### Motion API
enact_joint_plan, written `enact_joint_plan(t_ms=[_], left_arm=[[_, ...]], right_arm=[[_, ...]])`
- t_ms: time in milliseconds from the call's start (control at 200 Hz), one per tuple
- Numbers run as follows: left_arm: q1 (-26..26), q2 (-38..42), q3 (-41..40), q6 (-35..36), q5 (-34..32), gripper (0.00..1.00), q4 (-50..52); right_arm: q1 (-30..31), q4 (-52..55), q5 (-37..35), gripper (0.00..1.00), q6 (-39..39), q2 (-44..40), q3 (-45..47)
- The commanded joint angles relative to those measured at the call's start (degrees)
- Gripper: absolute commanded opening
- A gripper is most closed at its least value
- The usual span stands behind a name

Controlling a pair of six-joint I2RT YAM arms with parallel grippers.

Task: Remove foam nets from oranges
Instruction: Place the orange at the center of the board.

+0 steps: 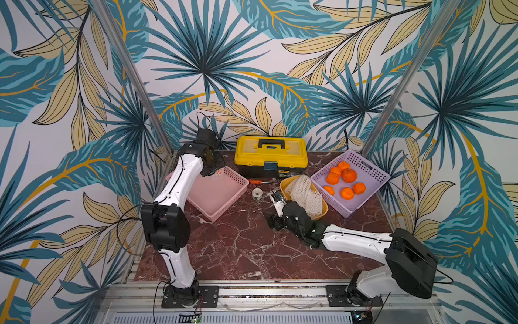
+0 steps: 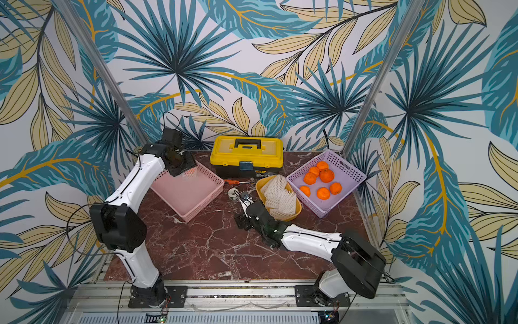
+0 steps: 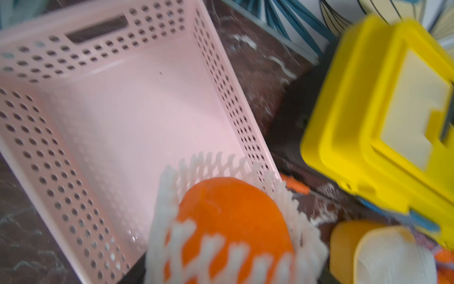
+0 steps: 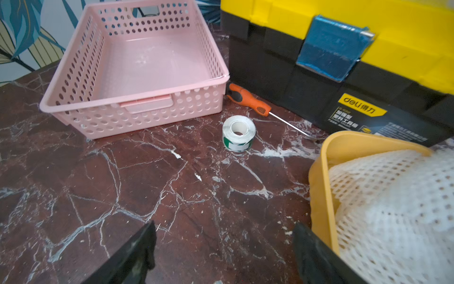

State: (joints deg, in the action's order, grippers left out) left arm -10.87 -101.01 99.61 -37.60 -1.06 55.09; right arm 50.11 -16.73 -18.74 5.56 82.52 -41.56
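My left gripper [image 1: 213, 167] hangs over the far corner of the pink basket [image 1: 221, 199], shut on an orange [image 3: 231, 216] that still sits in its white foam net [image 3: 172, 236]. Only the net's edge [image 1: 219, 172] shows in the top views. Several bare oranges [image 1: 349, 176] lie in the purple basket [image 1: 374, 171]. A pile of empty foam nets [image 1: 304, 192] fills the yellow bowl [image 4: 319, 177]. Low over the table, my right gripper [image 4: 224, 237] stands open beside the bowl, with nothing between its fingers.
A yellow and black toolbox [image 1: 270, 157] stands at the back. An orange-handled screwdriver [image 4: 248, 99] lies in front of it, and a roll of tape [image 4: 238, 132] sits between the pink basket and the bowl. The pink basket's floor [image 4: 152, 59] is bare.
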Motion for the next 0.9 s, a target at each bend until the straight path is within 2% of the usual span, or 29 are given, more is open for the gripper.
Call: enact_joint_plan(t_ms=[0,200,275,296,456,611,781,897], left_arm=[[-7.10,6.48,-12.49,-4.97,1.31,0.67,-7.57],[-23.57,14.59,-33.25,-10.88,-1.78,0.66,-20.98],[-27.51,16.56,-38.31,-11.35,-3.62,0.66,-25.03],[-28.17,16.99,-39.26,-11.49,-3.91,0.66,-25.54],[-30.90,18.83,-45.05,-12.43,-2.63,0.66,-27.23],[-32.56,18.67,-47.94,-11.86,2.43,0.68,-28.13],[-33.60,15.78,-46.87,-9.17,5.30,0.76,-29.65],[-33.60,13.38,-46.01,-8.80,6.70,0.77,-29.34]], right_arm=[[-0.49,-3.03,-4.37,0.88,1.72,-2.30,2.15],[-2.84,-5.26,-6.28,0.89,5.30,-5.76,5.50],[-3.66,-5.50,-6.72,0.89,7.06,-6.69,6.44],[-5.64,-5.50,-6.68,0.88,7.65,-6.95,6.75],[-9.61,-6.41,-5.13,0.89,12.00,-9.55,9.26],[-12.04,-5.86,-3.41,0.89,13.44,-9.43,9.57],[-12.23,-5.31,-1.62,0.88,12.86,-8.38,8.62],[-12.29,-4.90,-1.70,0.89,12.46,-8.19,8.43]])
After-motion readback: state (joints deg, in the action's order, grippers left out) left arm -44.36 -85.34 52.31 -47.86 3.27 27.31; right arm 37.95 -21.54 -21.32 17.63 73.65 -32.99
